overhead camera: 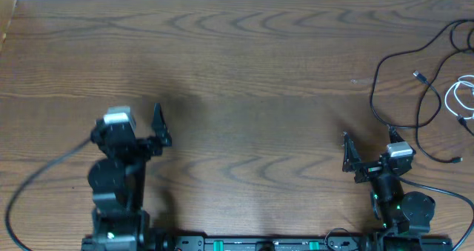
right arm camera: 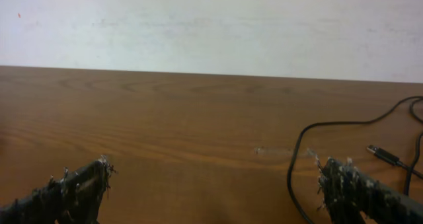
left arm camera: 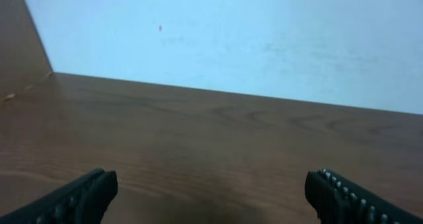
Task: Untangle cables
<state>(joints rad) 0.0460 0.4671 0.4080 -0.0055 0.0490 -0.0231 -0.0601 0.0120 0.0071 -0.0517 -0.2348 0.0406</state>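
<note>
The thin black cable [overhead camera: 376,72] lies in loose loops at the far right of the table, with a small plug end [overhead camera: 418,75]. The white cable [overhead camera: 463,95] is coiled at the right edge, beside the black loops. My right gripper [overhead camera: 369,144] is open and empty, just in front of the black cable's nearest loop. In the right wrist view the black cable [right arm camera: 295,151] curves past my right finger, and its plug [right arm camera: 383,154] lies beyond; the gripper [right arm camera: 215,184] holds nothing. My left gripper [overhead camera: 135,123] is open and empty far to the left, also shown in the left wrist view [left arm camera: 211,191].
The wooden table [overhead camera: 244,73] ends at a pale wall along the back. A raised wooden side edge [overhead camera: 6,29] stands at the far left. Thick black arm wires [overhead camera: 29,188] trail beside both arm bases at the front.
</note>
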